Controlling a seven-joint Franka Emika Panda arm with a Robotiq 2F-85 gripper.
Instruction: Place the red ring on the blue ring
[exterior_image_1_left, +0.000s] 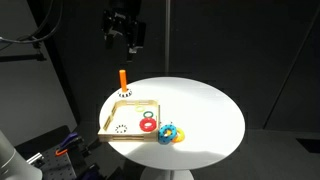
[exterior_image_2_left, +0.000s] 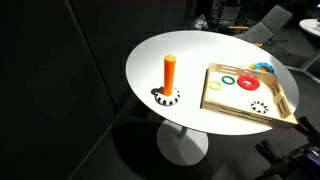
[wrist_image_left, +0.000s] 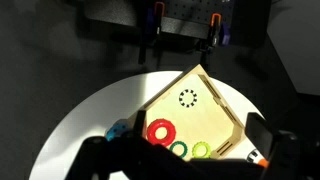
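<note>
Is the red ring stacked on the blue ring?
No, the red ring lies in the wooden tray, apart from the blue ring outside it.

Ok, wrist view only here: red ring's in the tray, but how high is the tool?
Observer: The tool hangs high above the table, holding nothing.
Operator: Anything standing outside the tray?
Observer: An orange peg, upright on the table, apart from the tray.
Operator: And the blue ring, half hidden for me?
Observer: On the table just outside the tray, a yellow ring against it.
</note>
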